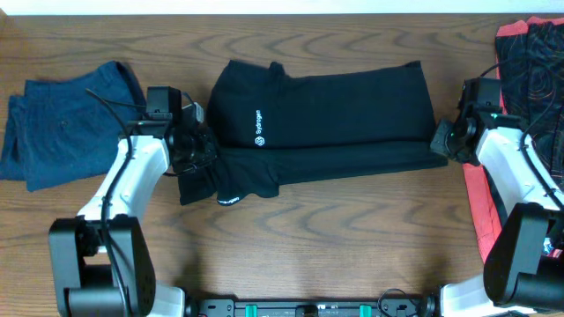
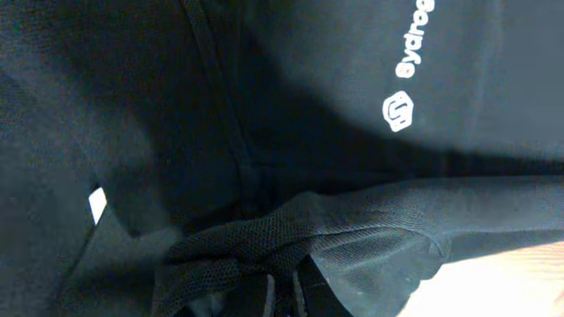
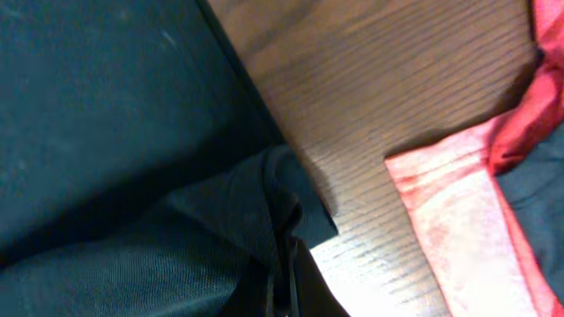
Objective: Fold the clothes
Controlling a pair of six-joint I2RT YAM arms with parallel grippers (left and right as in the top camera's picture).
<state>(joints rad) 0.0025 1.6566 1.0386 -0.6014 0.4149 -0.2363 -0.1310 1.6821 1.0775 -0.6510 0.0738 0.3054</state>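
"Where was the black garment (image 1: pixel 335 106) at that point?"

"Stretched across the middle of the table (image 1: pixel 335 238), logo (image 1: pixel 258 129) up. It lay between the blue garment (image 1: pixel 62 132) on my left and the red garment (image 1: pixel 529 53) on my right. A strip along the near edge looked already doubled, and it was rumpled at the left end."

"And the pincers?"

"The left pincer (image 1: pixel 196 148) was closed on a bunched fold at the left end. Its wrist camera showed mesh cloth gathered over the tips. The right pincer (image 1: pixel 441 141) was closed on the edge at the right end, with cloth pinched between its tips and bare wood just beside it."

"How did you mean to do the fold well?"

"I judged it a two-handed lengthwise fold. I wanted both ends lifted together, level, with light tension so the middle wouldn't sag or drag. The left grip looked bulky, perhaps several layers, so I meant to go slowly there and watch for a layer slipping. I'd lay the edge down parallel to the far hem, clear of the red garment, and let go only once the cloth lay flat."
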